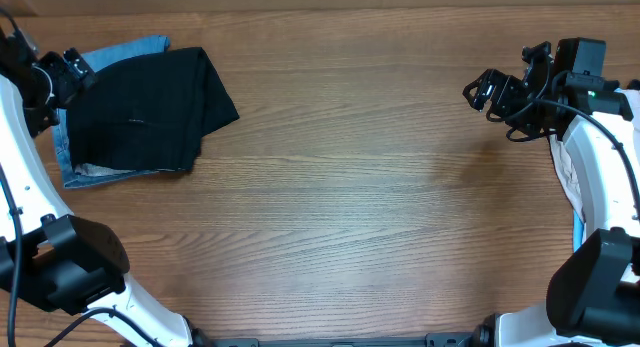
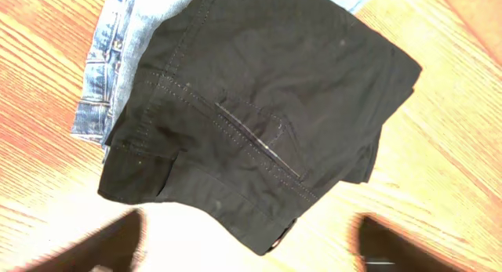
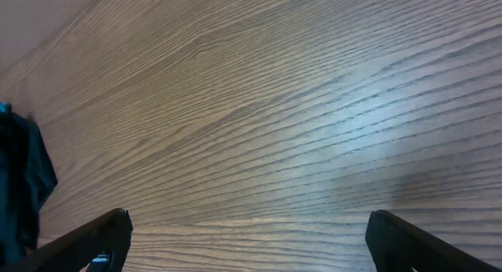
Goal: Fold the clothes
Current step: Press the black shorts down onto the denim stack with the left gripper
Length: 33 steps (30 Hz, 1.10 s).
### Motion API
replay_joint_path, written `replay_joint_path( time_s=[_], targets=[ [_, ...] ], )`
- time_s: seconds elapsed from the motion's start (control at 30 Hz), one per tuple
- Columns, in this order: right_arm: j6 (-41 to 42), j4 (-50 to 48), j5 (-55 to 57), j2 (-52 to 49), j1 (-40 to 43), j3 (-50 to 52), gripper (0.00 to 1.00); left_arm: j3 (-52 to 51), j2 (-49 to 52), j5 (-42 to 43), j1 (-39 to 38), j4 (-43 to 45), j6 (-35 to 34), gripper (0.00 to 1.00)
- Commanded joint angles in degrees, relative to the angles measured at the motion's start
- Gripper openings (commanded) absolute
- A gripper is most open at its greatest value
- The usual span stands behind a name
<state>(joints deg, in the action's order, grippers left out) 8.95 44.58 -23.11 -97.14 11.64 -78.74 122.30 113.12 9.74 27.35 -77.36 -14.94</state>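
Black garment (image 1: 145,112) lies folded on the denim (image 1: 115,55), far-left corner of table (image 1: 380,187). Left gripper (image 2: 249,231) hovers well above its near edge, jaws spread, holding nothing. Right gripper (image 3: 247,237) is also wide open and empty, over bare wood well apart from the pile. Step looks like stacking, about done. Next: close the left gripper.
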Motion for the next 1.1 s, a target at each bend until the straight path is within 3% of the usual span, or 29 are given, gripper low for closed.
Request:
replay_joint_path(
  time_s=[0.0, 0.27, 0.33, 0.47, 0.6, 0.73, 0.8, 0.87, 1.0, 1.07],
  targets=[
    [-0.02, -0.28, 0.15, -0.04, 0.11, -0.35, 1.0, -1.97, 2.08, 0.87, -0.35, 1.88, -0.09, 0.04],
    [-0.02, -0.28, 0.15, -0.04, 0.11, -0.35, 1.0, -5.95, 18.82, -2.64, -0.24, 2.03, 1.68, 0.04],
    [-0.02, -0.31, 0.15, -0.04, 0.11, -0.35, 1.0, -5.95, 22.29, 1.49, -0.22, 0.59, 2.71, 0.04],
    [-0.02, -0.31, 0.15, -0.04, 0.11, -0.35, 1.0, -4.15, 15.8, 22.23, -2.05, -0.31, 7.26, 0.04],
    [-0.02, -0.31, 0.15, -0.04, 0.11, -0.35, 1.0, -4.15, 6.1, 22.91, -10.01, 4.04, 7.02, 0.05],
    [-0.02, -0.28, 0.15, -0.04, 0.11, -0.35, 1.0, -4.17, 7.63, 22.84, -16.92, 5.64, 5.25, 0.04],
    [-0.02, -0.28, 0.15, -0.04, 0.11, -0.35, 1.0, -4.17, 8.28, 20.0, -18.82, 5.95, 5.05, 0.04],
    [-0.02, -0.28, 0.15, -0.04, 0.11, -0.35, 1.0, -4.17, 8.28, 11.89, -22.08, 6.32, 3.67, 0.08],
    [-0.02, -0.28, 0.15, -0.04, 0.11, -0.35, 1.0, -4.17, 8.28, -9.81, -30.69, 6.88, 0.92, 0.3],
    [-0.02, -0.28, 0.15, -0.04, 0.11, -0.35, 1.0, -4.17, 8.28, -22.82, -35.23, 8.44, -0.26, 0.36]
  ],
)
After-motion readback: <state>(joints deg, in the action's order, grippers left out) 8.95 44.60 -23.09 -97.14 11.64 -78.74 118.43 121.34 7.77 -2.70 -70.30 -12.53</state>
